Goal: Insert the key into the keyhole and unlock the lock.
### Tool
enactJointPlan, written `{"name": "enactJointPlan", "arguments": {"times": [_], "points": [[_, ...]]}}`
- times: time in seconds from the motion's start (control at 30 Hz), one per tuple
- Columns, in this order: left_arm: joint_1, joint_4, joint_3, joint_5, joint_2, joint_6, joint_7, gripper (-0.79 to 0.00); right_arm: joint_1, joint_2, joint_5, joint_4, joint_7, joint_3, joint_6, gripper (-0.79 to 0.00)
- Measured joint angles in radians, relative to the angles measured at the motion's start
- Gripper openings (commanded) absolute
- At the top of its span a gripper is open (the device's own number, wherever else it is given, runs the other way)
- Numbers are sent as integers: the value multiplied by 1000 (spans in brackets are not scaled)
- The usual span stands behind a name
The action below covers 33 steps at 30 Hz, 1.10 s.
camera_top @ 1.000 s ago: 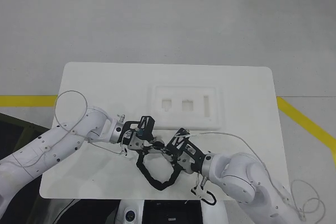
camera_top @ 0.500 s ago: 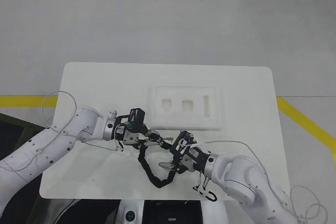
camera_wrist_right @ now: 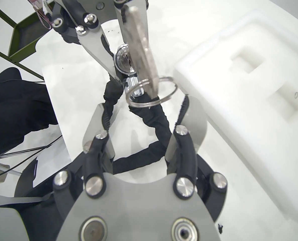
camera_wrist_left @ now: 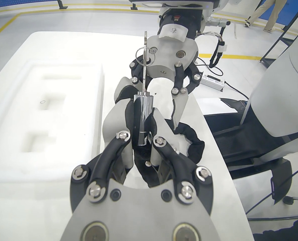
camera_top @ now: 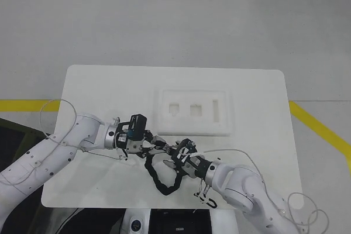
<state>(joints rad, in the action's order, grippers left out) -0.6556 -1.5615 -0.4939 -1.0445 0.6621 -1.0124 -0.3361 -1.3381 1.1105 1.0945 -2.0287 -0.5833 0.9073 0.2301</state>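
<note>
My left gripper [camera_wrist_left: 141, 116] is shut on the chrome lock cylinder [camera_wrist_left: 142, 116], high over the table's near middle. A black cable loop [camera_top: 162, 180] hangs from the lock onto the table. The silver key [camera_wrist_left: 144, 71] stands with its blade in the cylinder's end face [camera_wrist_right: 123, 60], and its ring [camera_wrist_right: 151, 92] dangles from it. Facing the left gripper, my right gripper [camera_wrist_right: 143, 106] is open. One of its fingers [camera_wrist_left: 179, 102] lies on each side of the key, and neither touches it. From above, the two grippers meet nose to nose around the key [camera_top: 168, 146].
A white foam tray [camera_top: 193, 111] with three recesses lies behind the grippers at the table's centre back. The white table [camera_top: 105, 93] has open surface to the left and right. Its front edge runs just under the cable loop.
The left gripper has drawn back to the left with the lock, and the right gripper has followed it. The right gripper's fingers now stand apart around the key.
</note>
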Motion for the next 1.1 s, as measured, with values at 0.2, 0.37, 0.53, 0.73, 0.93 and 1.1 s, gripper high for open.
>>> {"name": "enactJointPlan", "arguments": {"times": [0.2, 0.37, 0.53, 0.73, 0.93, 1.1], "points": [[-24, 6, -24, -6, 3, 0, -18, -785, 0, 5, 5, 9, 17, -6, -7, -785], [-43, 14, -45, -18, 2, 0, -41, -785, -7, 5, 18, 8, 9, 7, -26, -785], [-68, 27, -80, -31, -4, 0, -63, -785, -19, 3, 41, -11, -29, 31, -56, -785], [-112, 61, -122, -15, -16, 50, 19, -785, -33, 1, 59, -38, -91, 63, -103, -785], [-154, 67, -154, 48, -24, 143, 196, -785, -26, 3, 47, -29, -174, 66, -106, -600], [-184, 28, -194, 120, -36, 226, 365, -785, -17, 6, 45, -15, -218, 62, -113, -505]]}}
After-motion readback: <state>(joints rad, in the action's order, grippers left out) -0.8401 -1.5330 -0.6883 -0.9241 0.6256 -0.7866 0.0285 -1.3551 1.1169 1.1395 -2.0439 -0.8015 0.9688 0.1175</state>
